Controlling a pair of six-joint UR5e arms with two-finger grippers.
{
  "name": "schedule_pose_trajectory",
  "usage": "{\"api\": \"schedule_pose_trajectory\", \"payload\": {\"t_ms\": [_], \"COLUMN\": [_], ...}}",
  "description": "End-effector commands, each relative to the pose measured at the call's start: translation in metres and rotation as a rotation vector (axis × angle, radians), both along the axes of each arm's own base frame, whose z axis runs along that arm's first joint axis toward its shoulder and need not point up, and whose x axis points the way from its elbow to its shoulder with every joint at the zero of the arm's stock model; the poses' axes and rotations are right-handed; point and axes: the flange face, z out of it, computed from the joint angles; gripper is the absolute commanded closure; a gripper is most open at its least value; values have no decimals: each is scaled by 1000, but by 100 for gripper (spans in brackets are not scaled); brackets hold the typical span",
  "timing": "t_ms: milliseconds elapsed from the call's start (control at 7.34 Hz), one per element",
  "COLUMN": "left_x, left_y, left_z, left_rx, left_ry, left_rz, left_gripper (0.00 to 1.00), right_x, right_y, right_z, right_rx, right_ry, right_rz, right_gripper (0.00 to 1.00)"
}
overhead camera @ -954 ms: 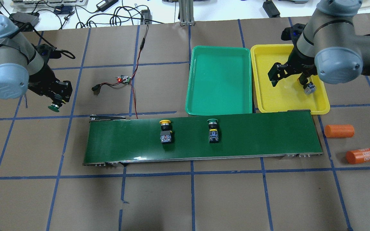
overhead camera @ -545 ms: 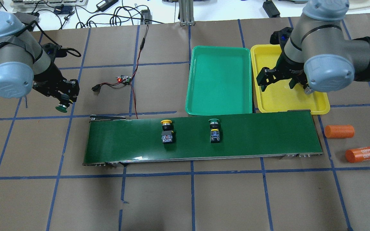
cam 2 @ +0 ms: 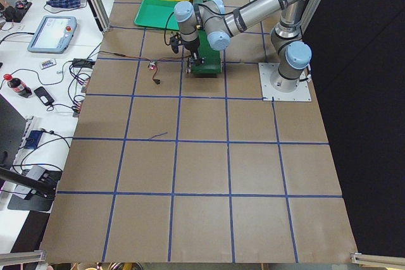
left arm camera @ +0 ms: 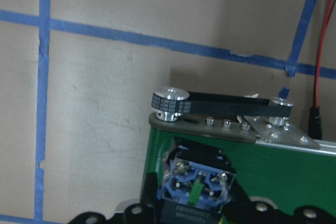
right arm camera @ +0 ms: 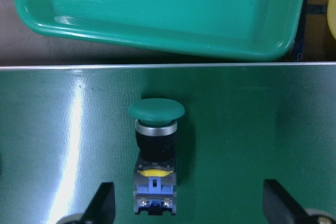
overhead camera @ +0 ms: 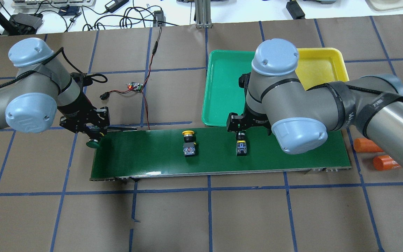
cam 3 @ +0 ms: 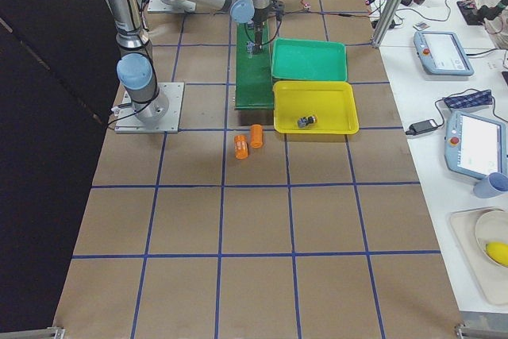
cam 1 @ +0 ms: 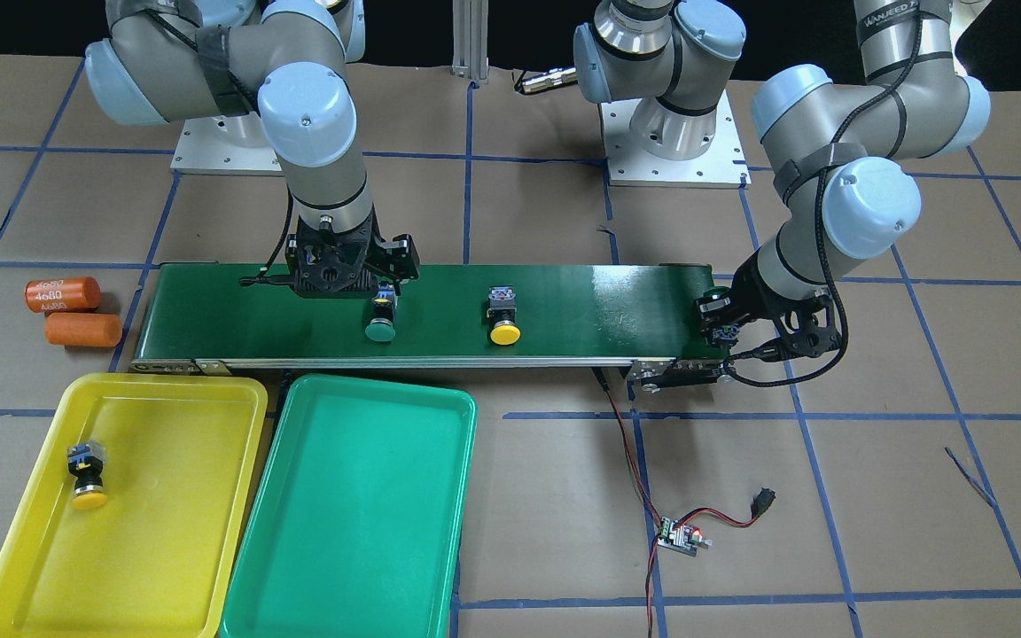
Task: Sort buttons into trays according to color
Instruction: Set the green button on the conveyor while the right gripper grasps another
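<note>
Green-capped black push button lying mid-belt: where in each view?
Front-facing: green-capped black push button, left of centre on the dark green conveyor belt.
Overhead: button right of centre on the belt.
Exterior left: too small to tell.
Exterior right: too small to tell.
Left wrist: not in it; that's another green button.
Right wrist: button at centre.
Landmark: teal-green plastic tray beyond its cap.

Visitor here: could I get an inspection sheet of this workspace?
Surface: brown table, blue tape grid, green conveyor belt.
Job's things: yellow button in yellow tray; green tray without buttons; second yellow button and green button on belt.
Clutter: two orange cylinders.
Grippers: left gripper shut on second green button; right gripper open, straddling the belt's green one.
Cables: thin cable to circuit board.
Surroundings: white bench with screens.
</note>
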Motion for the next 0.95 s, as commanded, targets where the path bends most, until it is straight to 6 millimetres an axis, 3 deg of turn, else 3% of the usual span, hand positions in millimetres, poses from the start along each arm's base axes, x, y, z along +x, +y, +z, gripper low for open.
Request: {"api": "schedule_pose_trajectory", "payload": {"t_ms": [0, 273, 409, 545, 681, 818], "left_x": [-3, -4, -8, -10, -10, -10], "left_y": [5, 5, 6, 6, 5, 3], "left_z": [-5, -8, -13, -15, -15, -11], "left_rx": [14, 17, 31, 34, 32, 23], "left_ry": [-5, -3, -3, -2, -5, -4], "left_rz": [53, 45, 34, 34, 54, 51], "left_gripper": [94, 75, 64, 31, 4, 0], "right_x": [-3, -2, -1, -1, 1, 1], "right_y": [15, 12, 10, 9, 2, -19], "right_z": [-24, -21, -18, -16, -8, 14], "right_rx": [-46, -53, -60, -63, -89, -135], "right_ry": [-11, -14, -16, -17, -23, -31], "right_rz": [5, 5, 7, 8, 10, 1], "right_gripper": [11, 53, 64, 70, 71, 71]}}
